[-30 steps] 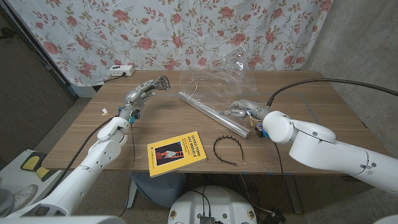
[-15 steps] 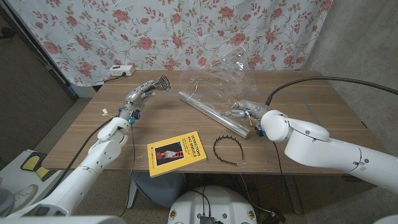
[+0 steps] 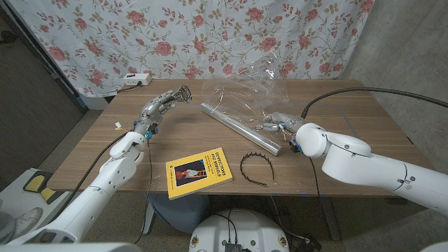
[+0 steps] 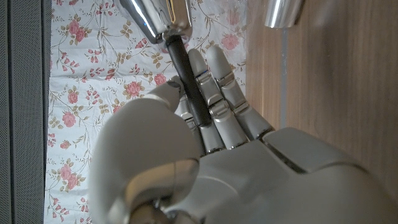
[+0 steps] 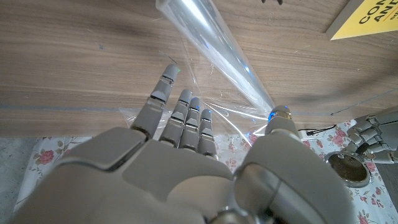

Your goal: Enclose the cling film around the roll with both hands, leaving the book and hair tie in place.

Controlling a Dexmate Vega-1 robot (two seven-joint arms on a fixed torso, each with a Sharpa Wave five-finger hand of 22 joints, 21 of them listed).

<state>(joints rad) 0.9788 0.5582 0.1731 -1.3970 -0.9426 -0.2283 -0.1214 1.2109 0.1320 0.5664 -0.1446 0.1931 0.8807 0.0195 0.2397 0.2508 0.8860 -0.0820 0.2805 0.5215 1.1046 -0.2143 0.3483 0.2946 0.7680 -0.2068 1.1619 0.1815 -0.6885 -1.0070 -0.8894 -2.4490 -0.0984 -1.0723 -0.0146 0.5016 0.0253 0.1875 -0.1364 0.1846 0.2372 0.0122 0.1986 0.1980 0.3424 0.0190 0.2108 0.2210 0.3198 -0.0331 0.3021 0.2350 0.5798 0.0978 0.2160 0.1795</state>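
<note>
Book [image 3: 200,172]: yellow softcover lying flat at the near table edge, dark cover lettering too small to read; hair tie [image 3: 255,166]: thin black toothed arc, just right of the book; roll [image 3: 240,130]: long glossy tube lying diagonally mid-table; cling film [image 3: 246,89]: clear, crinkled sheet billowing up behind the roll; right hand [image 3: 274,122]: fingers spread, against the film at the roll's near end; left hand [image 3: 162,103]: raised well left of the roll, holding a silver, round-headed thing by its dark handle; wooden table [image 3: 353,122]: brown grain
</note>
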